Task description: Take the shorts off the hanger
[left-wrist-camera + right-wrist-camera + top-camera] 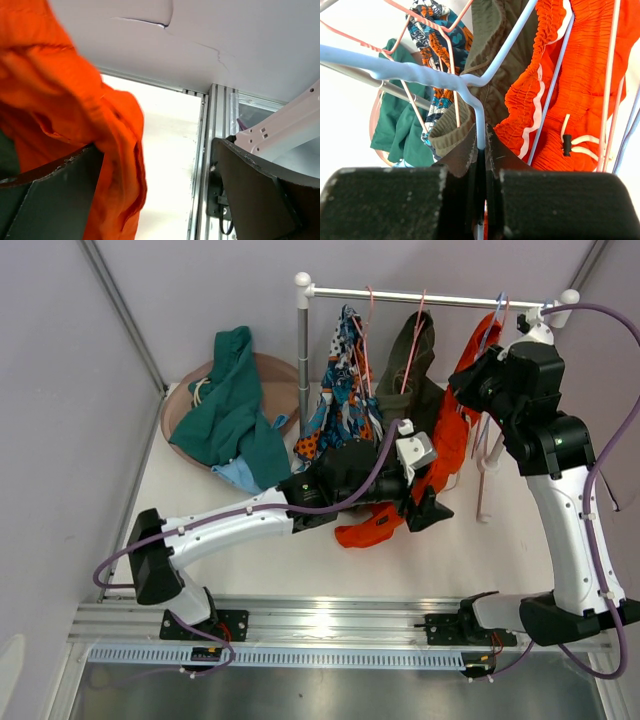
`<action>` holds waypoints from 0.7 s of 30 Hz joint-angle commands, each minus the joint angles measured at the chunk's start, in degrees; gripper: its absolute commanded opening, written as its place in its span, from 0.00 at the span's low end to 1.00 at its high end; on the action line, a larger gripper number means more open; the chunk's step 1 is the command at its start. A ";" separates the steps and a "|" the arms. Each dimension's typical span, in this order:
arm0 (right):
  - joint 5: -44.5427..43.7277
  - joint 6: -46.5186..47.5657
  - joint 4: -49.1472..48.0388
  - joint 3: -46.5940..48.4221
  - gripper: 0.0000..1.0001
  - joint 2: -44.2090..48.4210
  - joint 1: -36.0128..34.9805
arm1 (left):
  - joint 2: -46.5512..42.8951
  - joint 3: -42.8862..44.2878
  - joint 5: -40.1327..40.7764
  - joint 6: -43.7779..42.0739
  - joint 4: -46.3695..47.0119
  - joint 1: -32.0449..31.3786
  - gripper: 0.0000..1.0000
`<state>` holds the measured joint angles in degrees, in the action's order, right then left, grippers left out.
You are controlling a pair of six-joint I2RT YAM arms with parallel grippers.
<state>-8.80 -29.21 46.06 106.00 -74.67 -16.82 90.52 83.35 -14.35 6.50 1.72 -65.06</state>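
Bright orange shorts [452, 435] hang from a light blue hanger [487, 335] at the right end of the rail, and their lower part trails onto the table. My right gripper [480, 145] is shut on that hanger's [420, 74] wire stem, with the orange shorts [580, 75] just beyond it. My left gripper [425, 505] is low by the orange cloth, open wide. In its wrist view the orange shorts [75, 115] drape over the left finger [45, 200], and the right finger [260, 195] is bare. Olive shorts [415, 365] and printed shorts [345, 390] hang on pink hangers.
A round brown basket [285, 370] at the back left holds dark teal shorts [225, 410] and light blue shorts [240, 475]. The rack's rail [430, 295] spans the back on a metal post [303, 350]. Bare pink and blue hangers hang by the right arm.
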 commanded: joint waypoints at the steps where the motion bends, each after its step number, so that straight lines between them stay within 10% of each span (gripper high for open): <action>1: -0.61 -0.76 -4.14 0.70 0.00 2.69 -0.41 | 0.27 3.66 -0.86 -0.44 4.52 -0.42 0.98; 9: -0.96 -0.58 -4.32 0.61 0.00 3.13 -0.23 | 2.03 3.23 3.96 -0.88 2.59 -0.86 0.00; 21: 3.43 0.21 -2.91 6.41 0.00 -0.47 5.65 | -12.36 -19.44 10.56 0.87 9.26 -8.32 0.00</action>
<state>-6.55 -29.52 47.94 107.04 -74.48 -13.39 84.68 70.28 -5.45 6.04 9.37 -68.42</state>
